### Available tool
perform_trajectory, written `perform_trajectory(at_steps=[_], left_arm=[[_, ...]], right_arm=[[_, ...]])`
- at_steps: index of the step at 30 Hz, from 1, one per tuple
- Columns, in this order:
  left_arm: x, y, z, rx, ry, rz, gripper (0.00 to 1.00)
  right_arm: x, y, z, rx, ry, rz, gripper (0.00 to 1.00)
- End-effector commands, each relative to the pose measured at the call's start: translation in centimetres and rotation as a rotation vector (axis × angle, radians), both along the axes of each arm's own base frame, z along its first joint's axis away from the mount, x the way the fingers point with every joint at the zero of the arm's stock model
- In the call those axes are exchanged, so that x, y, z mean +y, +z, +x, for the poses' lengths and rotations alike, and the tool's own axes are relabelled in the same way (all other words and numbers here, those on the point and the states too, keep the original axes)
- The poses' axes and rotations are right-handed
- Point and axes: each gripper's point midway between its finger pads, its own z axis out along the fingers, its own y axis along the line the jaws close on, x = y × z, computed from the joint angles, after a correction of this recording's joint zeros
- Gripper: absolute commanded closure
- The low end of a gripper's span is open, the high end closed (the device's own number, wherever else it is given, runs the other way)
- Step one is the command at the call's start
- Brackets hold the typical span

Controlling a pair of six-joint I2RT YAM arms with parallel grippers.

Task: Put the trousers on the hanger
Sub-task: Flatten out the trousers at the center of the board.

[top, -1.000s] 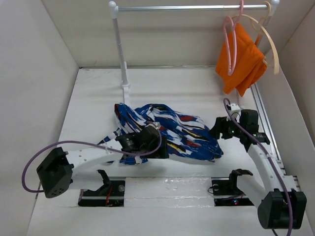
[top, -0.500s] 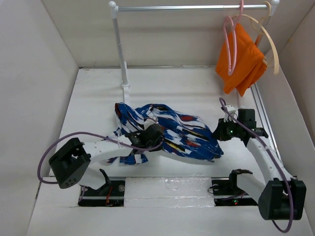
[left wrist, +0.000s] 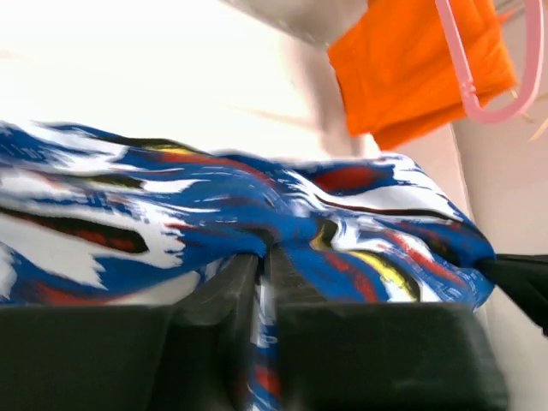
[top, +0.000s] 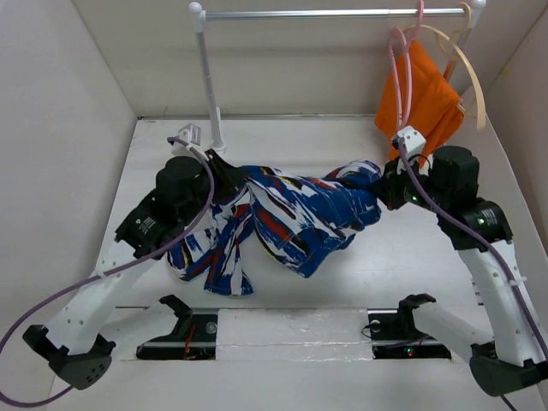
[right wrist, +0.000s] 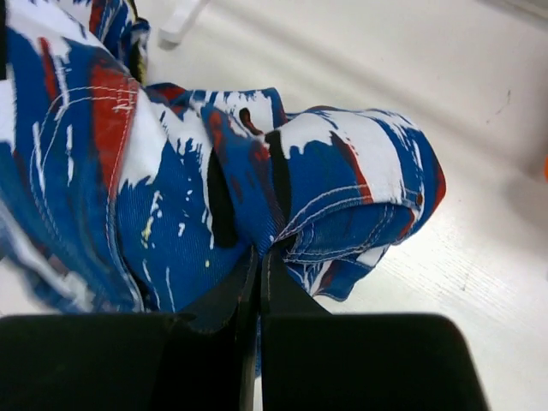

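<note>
The blue patterned trousers (top: 291, 214) hang stretched between both arms above the table, their legs drooping at the lower left. My left gripper (top: 229, 175) is shut on one end of the cloth (left wrist: 214, 214). My right gripper (top: 383, 190) is shut on the other end, where a folded seam (right wrist: 342, 197) bunches at the fingertips. The pink hanger (top: 399, 77) hangs from the rail at the upper right, in front of the orange cloth; its lower loop (left wrist: 488, 77) shows in the left wrist view.
A white rail stand (top: 210, 86) rises behind the left gripper. An orange cloth (top: 424, 103) and a cream hanger (top: 475, 81) hang on the rail (top: 334, 13) by the pink hanger. Walls close in left, right and behind.
Both grippers closed on the trousers and rose from the table, lifting and spreading the cloth. The left arm swung back toward the stand; the right arm moved up toward the hangers.
</note>
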Motion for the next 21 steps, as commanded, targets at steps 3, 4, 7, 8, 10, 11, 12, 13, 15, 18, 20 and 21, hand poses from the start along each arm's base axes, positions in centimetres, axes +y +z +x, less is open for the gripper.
perform_trajectory(at_steps=[3,4,7,8,10,11,12,13,15,18,20,21], left_arm=[[3.3,-10.3,1.3,0.224,0.044,0.274,0.57],[3.7,-11.9,1.5,0.248,0.057,0.295,0.36],[4.6,-13.5,2.8,0.284,0.075,0.299,0.19],[4.3,-13.2,2.8,0.280,0.062,0.288,0.19],[4.2,-13.2,2.5,0.282,0.047,0.287,0.23],[4.0,-12.7,1.7,0.274,0.031,0.281,0.26],[2.8,-12.5,0.7,0.260,-0.020,0.291,0.29],[2.1,-12.6,-0.2,0.260,-0.056,0.287,0.35],[0.3,-13.0,-2.2,0.281,-0.140,0.278,0.35],[-4.3,-15.5,-5.6,0.314,-0.276,0.329,0.33],[-8.9,-17.9,-8.6,0.341,-0.429,0.391,0.30],[-10.2,-18.9,-9.5,0.359,-0.469,0.417,0.29]], right_arm=[[0.3,-10.1,6.2,0.169,-0.086,-0.092,0.84],[0.6,-10.7,7.4,0.151,-0.087,-0.096,0.71],[0.7,-13.6,8.8,0.218,-0.099,-0.067,0.23],[0.9,-14.0,8.7,0.226,-0.091,-0.057,0.19],[0.5,-14.8,7.7,0.241,-0.112,-0.057,0.18],[0.2,-15.2,7.2,0.244,-0.125,-0.059,0.18],[-0.6,-15.7,6.7,0.248,-0.147,-0.067,0.18],[-1.5,-17.5,5.3,0.296,-0.176,-0.087,0.18],[-3.9,-18.1,4.5,0.287,-0.266,-0.088,0.21],[-7.7,-20.9,4.1,0.330,-0.393,-0.082,0.21],[-9.5,-22.6,4.1,0.368,-0.463,-0.099,0.16],[-11.2,-23.9,4.2,0.423,-0.514,-0.087,0.15]])
